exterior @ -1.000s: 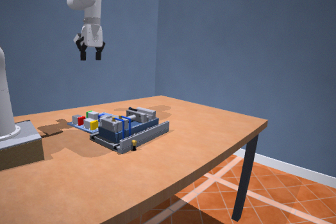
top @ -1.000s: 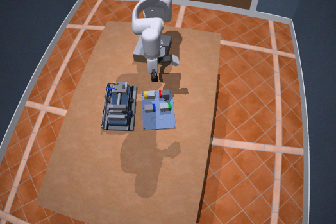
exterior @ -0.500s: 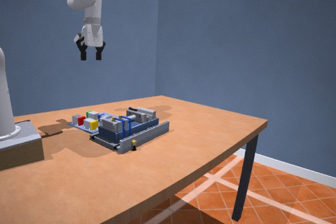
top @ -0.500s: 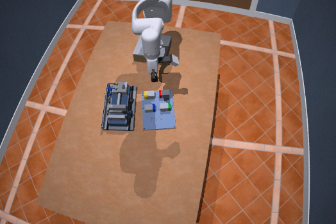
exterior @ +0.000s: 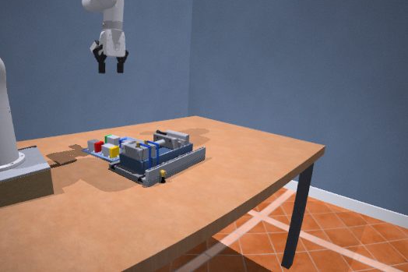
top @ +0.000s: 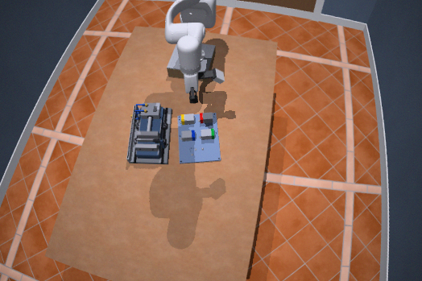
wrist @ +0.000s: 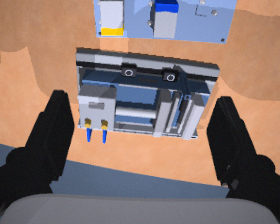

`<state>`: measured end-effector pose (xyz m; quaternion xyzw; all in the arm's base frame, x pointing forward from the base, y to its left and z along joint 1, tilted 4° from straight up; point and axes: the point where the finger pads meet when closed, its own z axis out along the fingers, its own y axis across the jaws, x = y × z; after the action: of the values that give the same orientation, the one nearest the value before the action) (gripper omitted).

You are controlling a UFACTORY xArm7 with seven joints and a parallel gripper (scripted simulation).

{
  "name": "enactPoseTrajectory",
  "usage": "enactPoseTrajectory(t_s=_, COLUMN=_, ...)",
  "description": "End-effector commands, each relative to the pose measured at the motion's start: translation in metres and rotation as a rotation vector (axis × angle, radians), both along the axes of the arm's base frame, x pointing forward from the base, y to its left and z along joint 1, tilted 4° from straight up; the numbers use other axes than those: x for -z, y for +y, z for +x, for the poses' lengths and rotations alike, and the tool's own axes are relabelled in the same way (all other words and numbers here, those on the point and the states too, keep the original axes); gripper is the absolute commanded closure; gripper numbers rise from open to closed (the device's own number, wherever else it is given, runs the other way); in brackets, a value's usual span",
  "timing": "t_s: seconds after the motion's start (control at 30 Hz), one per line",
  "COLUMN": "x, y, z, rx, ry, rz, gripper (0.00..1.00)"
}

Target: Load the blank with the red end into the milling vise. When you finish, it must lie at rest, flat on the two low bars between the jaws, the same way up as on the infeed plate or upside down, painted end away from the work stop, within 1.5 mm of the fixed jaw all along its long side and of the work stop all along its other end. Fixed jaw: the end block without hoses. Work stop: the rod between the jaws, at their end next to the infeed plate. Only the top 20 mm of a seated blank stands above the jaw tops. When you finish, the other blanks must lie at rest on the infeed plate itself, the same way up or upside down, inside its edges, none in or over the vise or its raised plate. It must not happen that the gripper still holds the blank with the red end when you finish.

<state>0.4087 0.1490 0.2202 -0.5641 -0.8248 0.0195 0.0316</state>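
– Where's the claw?
– High above the desk, fingers wide apart, gripping nothing.
– And the red-ended block?
– Lying on the blue plate, near the yellow-ended block, beside the vise.

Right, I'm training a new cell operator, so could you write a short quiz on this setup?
1. True or false: the blank with the red end lies on the infeed plate.
2. Which painted end is nearest the red one in the top view: A yellow, B blue, C green?
3. Fill in: between the gripper's open fingers there is ____.

Key: 1 true; 2 A; 3 nothing.
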Motion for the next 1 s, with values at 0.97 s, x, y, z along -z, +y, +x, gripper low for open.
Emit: enactPoseTrajectory(t_s=0.97, x=-0.005, y=0.102, z=-0.035, rx=0.000, ry=-0.004, rz=0.002, gripper=0.00)
